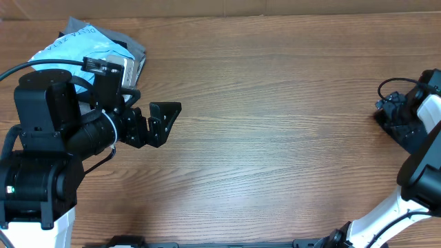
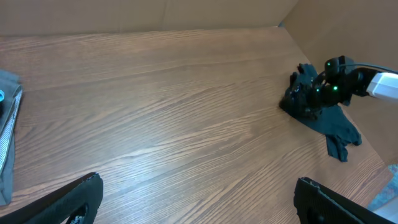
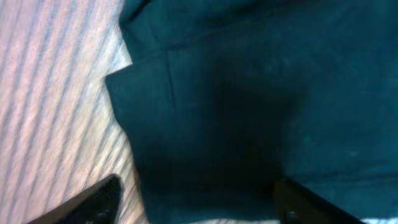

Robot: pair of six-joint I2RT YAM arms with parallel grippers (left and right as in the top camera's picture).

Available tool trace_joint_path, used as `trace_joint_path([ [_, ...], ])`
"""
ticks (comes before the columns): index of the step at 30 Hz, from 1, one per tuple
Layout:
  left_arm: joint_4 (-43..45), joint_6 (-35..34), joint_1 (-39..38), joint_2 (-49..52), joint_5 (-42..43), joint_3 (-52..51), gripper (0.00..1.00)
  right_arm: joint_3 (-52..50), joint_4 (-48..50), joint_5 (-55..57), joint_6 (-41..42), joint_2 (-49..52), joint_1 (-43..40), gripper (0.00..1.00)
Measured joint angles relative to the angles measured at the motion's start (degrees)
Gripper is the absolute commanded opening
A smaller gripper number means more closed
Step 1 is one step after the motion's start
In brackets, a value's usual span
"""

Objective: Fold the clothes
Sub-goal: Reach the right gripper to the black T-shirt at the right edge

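The black T-shirt [image 1: 393, 120] lies crumpled at the far right edge of the table. It also shows in the left wrist view [image 2: 326, 118], and its dark fabric [image 3: 249, 93] fills the right wrist view. No logo shows. My right gripper [image 1: 400, 105] is down on the shirt, with its fingers [image 3: 199, 199] wide apart on either side of a fold. It grips nothing that I can see. My left gripper [image 1: 164, 124] is open and empty above the bare table at the left, far from the shirt, and its fingers [image 2: 199, 199] are spread wide.
A light blue garment with lettering [image 1: 83, 41] lies on a grey garment [image 1: 136, 54] at the back left corner, behind my left arm. Its edge shows in the left wrist view [image 2: 6, 124]. A cardboard wall [image 2: 348, 31] stands along the back and right.
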Motion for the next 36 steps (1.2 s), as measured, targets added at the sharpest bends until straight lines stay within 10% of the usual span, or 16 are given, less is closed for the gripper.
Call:
trace_joint_path([
  [5,0.1,0.0,0.0,0.0,0.1,0.0,1.0,-0.1,2.5,0.8,-0.4,0.8,0.0,0.04],
  [17,5.0,0.0,0.0,0.0,0.1,1.4,1.0,0.7,-1.2,-17.5,-10.0,-6.6,3.3,0.04],
  [27,5.8,0.0,0.0,0.0,-7.0,9.0,1.0,4.3,-14.1,-24.8,-16.9,-28.8,36.3,0.04],
  [28,5.7,0.0,0.0,-0.1,-7.7,9.5,1.0,4.3,-15.0,-23.3,-16.8,-28.6,40.0,0.05],
  [31,5.2,0.0,0.0,-0.2,-9.3,10.8,1.0,4.1,-16.2,-15.2,-13.4,-27.2,48.3,0.67],
  [36,2.6,0.0,0.0,-0.5,-10.0,11.2,1.0,3.7,-14.6,2.5,-5.2,-26.4,47.4,0.73],
])
